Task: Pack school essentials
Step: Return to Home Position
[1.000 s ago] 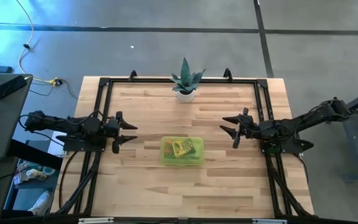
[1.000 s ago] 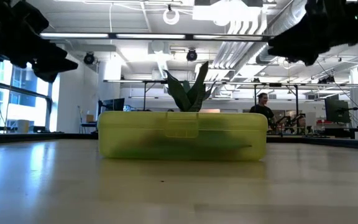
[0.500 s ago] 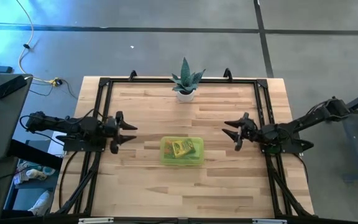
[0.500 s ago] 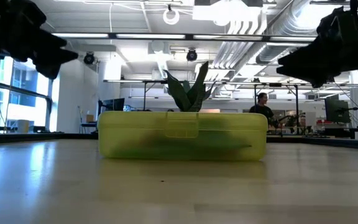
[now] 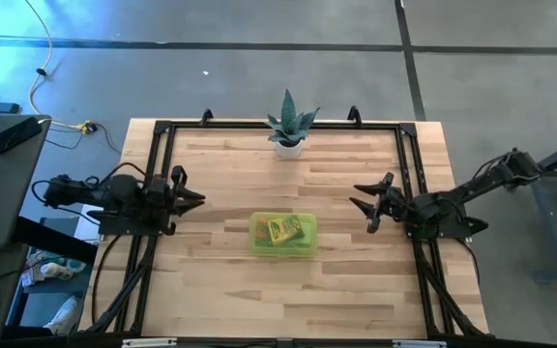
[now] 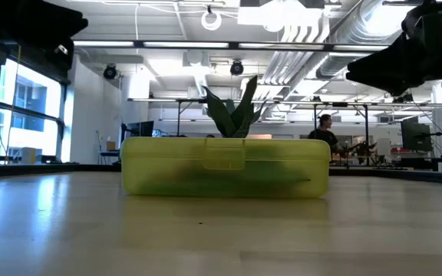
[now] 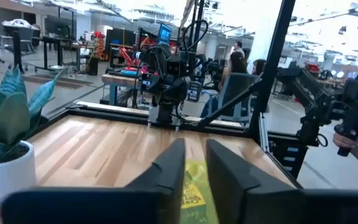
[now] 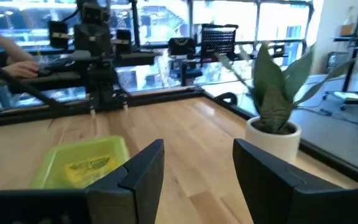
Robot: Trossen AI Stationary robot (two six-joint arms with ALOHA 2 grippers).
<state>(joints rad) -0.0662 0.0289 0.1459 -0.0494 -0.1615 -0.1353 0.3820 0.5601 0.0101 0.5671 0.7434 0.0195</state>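
Observation:
A translucent yellow-green case (image 5: pixel 283 234) lies flat on its bottom at the middle of the wooden table (image 5: pixel 230 164), lid closed. A green-yellow crayon box (image 5: pixel 283 230) shows through the lid. Other things show faintly beside it. My left gripper (image 5: pixel 197 199) hovers to the left of the case, its fingers (image 7: pixel 174 163) close together with a narrow gap and nothing between them. My right gripper (image 5: pixel 358 198) hovers to the right of the case, open and empty (image 8: pixel 197 149). Both stand well clear of the case (image 6: pixel 225 165).
A small potted spiky plant (image 5: pixel 288 126) stands at the middle of the far edge. A black metal frame (image 5: pixel 162 130) runs round the table's sides. Bare wood lies before and behind the case. People stand in the room beyond (image 6: pixel 324 130).
My left gripper has drawn back toward the table's left edge, and its fingers have closed from wide apart to a narrow gap. My right gripper has drawn back a little toward the right edge. The case has stayed where it was.

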